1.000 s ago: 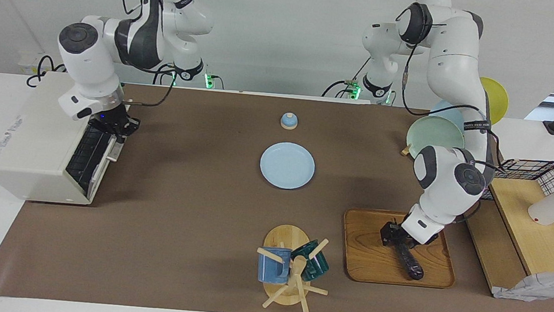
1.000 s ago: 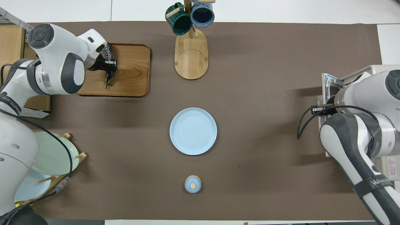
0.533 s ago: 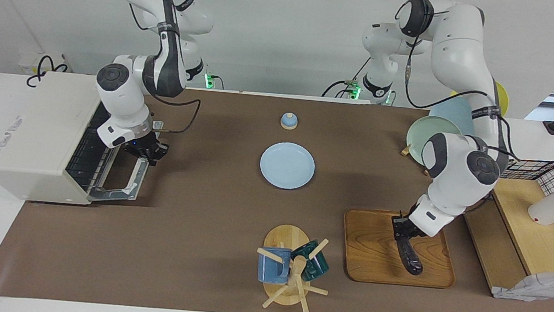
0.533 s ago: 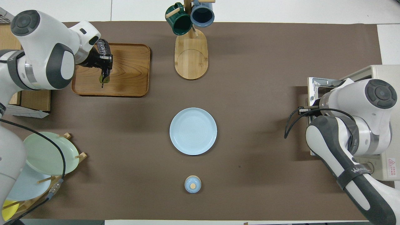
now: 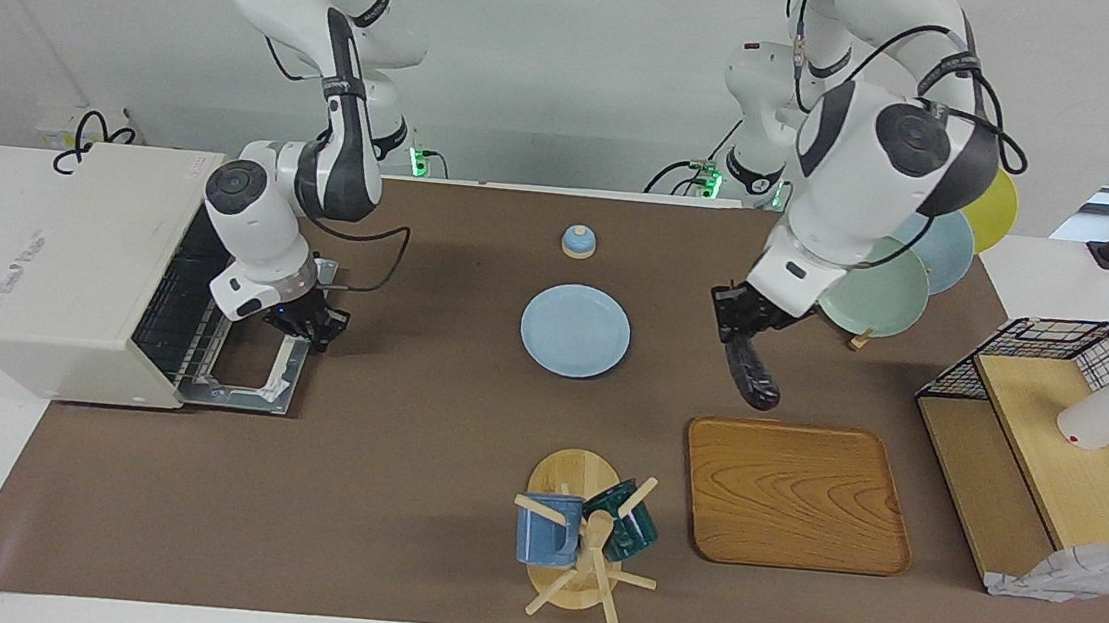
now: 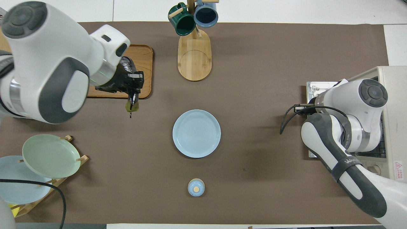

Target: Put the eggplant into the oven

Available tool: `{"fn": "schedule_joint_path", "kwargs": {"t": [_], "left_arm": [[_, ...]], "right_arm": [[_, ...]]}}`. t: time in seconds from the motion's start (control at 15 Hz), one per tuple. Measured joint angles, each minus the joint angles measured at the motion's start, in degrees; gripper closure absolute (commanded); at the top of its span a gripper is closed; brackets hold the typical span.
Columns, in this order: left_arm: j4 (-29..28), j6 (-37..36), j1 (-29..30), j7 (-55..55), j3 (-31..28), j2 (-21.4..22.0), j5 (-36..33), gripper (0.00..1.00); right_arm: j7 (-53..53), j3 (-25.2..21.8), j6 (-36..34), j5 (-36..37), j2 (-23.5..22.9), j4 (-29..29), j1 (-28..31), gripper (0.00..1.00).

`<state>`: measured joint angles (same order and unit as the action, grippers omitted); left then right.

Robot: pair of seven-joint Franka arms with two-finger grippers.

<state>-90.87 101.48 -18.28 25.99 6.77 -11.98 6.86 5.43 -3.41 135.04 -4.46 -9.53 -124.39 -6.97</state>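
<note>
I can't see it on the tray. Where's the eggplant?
In the facing view the eggplant hangs from the left pincer, in the air between the tray and the plate.

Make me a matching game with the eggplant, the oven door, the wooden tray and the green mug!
Things:
1. eggplant
2. oven door
3. wooden tray
4. green mug

States:
A. hanging on the mug tree
B. folded down open
C. held in the air by the left gripper
D. lying bare on the table

Pairs: 1-C, 2-B, 3-D, 4-A
</note>
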Motion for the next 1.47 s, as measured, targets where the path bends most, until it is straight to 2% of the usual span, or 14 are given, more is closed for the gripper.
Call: {"fn": "schedule_joint_path", "kwargs": {"t": [0.13,0.2,0.27,0.33,0.4,0.47,0.53,0.8,1.4,1.47], "left_arm": [[-4.7,4.2,-5.5,5.4,0.1,1.6,0.0,1.0],[-8.0,8.4,-8.4,8.0,0.1,2.6,0.0,1.0],[-11.5,12.7,-11.0,10.0,0.2,3.5,0.1,1.0],[-15.3,16.9,-13.5,11.8,0.2,4.4,0.1,1.0],[-18.8,20.6,-16.0,13.5,0.2,4.9,0.1,1.0],[-22.1,24.4,-18.2,15.0,0.2,5.1,0.1,1.0],[-25.0,28.0,-19.9,16.0,0.2,5.2,0.1,1.0],[-30.6,34.9,-21.2,16.6,-0.2,4.8,0.1,1.0],[-30.8,42.0,-21.0,16.3,-1.3,-0.2,0.1,1.0],[-30.7,42.1,-21.0,16.1,-1.4,-0.3,0.1,0.84]], "right_arm": [[3.2,0.0,-1.4,0.0,0.0,2.3,-3.3,1.0],[5.1,0.0,-2.7,0.0,0.0,3.9,-5.0,0.89],[7.2,0.0,-3.7,-0.1,0.1,5.3,-6.5,0.73],[9.7,0.0,-4.6,-0.1,0.1,6.3,-7.9,0.39],[11.6,0.0,-5.1,-0.1,0.2,6.9,-9.0,0.2],[12.7,0.0,-5.4,-0.1,0.3,7.2,-9.9,0.06],[13.3,0.0,-5.5,-0.1,0.3,7.3,-10.4,0.0],[13.3,0.3,-6.5,-0.1,0.4,7.3,-11.5,0.0],[13.4,0.6,-6.6,-0.1,0.6,7.3,-13.1,0.0],[13.4,0.6,-6.6,-0.1,0.6,7.3,-13.1,0.0]]}}
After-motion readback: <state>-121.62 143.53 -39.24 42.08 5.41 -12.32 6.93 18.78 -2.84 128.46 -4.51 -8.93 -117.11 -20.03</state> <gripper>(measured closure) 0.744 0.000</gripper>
